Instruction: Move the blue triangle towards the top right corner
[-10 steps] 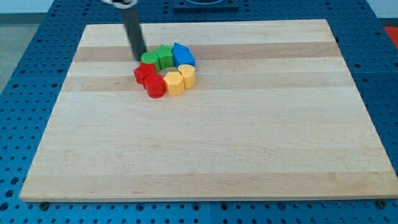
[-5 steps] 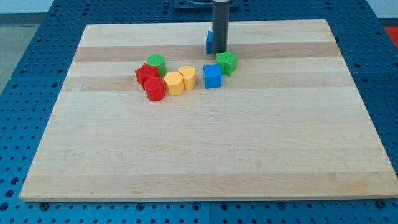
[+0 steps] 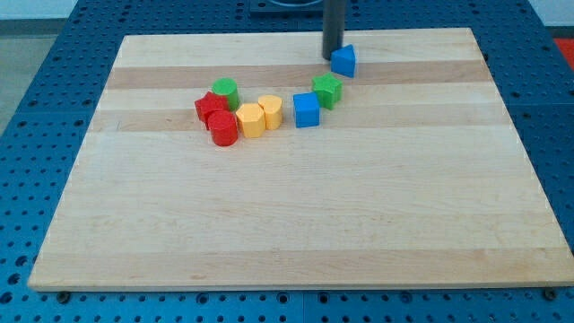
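Shifted rightward — blue triangle point(image 3: 343, 61) touching my tip point(image 3: 330, 56), on its right.

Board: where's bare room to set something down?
Free: everything below the block row, and the board's right side past the blue triangle, which sits beside my tip. Crowded: red blocks, yellow blocks, green cylinder, blue cube, green star.

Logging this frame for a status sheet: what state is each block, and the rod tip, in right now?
blue triangle: alone near the top edge, my tip at its left
my tip: down on the board
green star: touching blue cube
blue cube: upright
yellow blocks: paired
red blocks: clustered
green cylinder: upright
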Tool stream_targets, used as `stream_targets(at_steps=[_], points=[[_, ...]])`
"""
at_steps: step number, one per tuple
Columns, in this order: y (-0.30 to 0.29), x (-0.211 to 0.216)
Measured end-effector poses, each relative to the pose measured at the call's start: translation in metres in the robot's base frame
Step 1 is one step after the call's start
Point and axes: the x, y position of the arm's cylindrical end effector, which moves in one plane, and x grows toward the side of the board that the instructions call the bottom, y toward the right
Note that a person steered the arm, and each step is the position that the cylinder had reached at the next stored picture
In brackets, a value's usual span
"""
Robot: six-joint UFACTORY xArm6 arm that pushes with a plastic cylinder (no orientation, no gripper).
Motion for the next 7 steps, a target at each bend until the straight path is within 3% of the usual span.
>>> stream_targets(at_steps=[1, 2, 4, 7], points=[[0.025, 0.004], [0.013, 0.038], [-0.051, 0.033], [-0.035, 0.105]])
